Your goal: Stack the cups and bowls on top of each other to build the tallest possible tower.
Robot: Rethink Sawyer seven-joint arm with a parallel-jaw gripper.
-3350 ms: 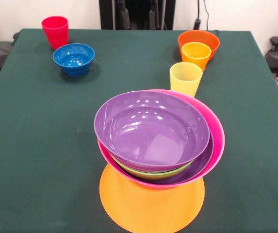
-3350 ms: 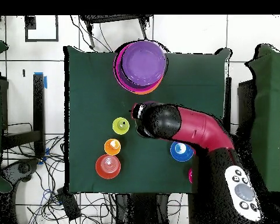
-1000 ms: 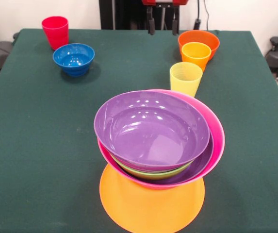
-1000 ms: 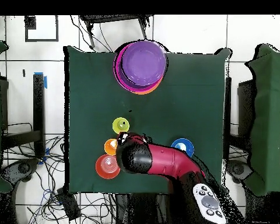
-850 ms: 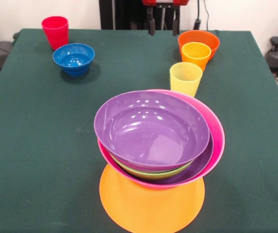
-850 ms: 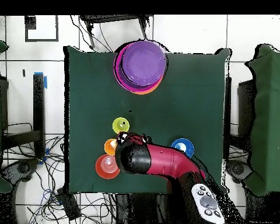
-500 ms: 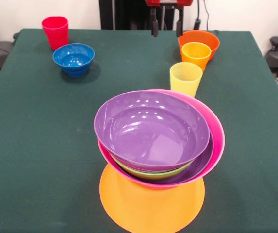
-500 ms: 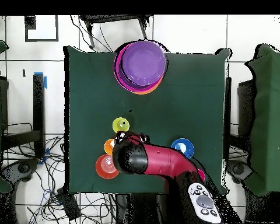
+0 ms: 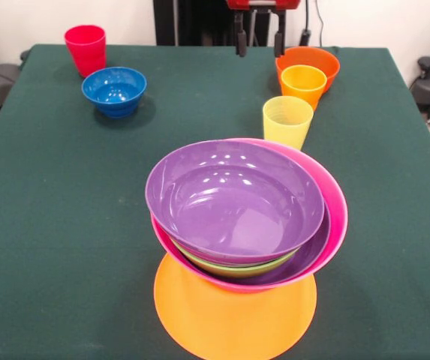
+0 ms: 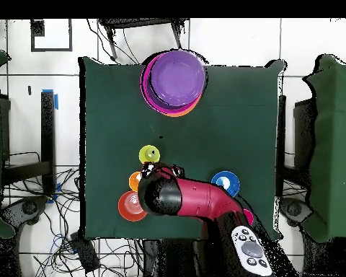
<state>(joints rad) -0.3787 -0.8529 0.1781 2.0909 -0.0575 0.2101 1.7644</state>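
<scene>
The gripper (image 9: pixel 258 43) is hanging over the table's (image 9: pixel 49 225) far half with its jaws spread and empty, just beside the orange-yellow cup (image 9: pixel 303 85) sitting in front of the red-orange bowl (image 9: pixel 310 62). The tower (image 9: pixel 245 225) is standing at the near edge, a purple bowl (image 9: pixel 233 199) uppermost. That cup is probably light, stiff and slick, so the fingers should be pinching one rim wall, inside and out.

Robotics lab: green-clothed table (image 10: pixel 118 108) on white tiled floor (image 10: pixel 233 43), loose cables (image 10: pixel 68 245) trailing beside it, red robot arm (image 10: pixel 205 202).
</scene>
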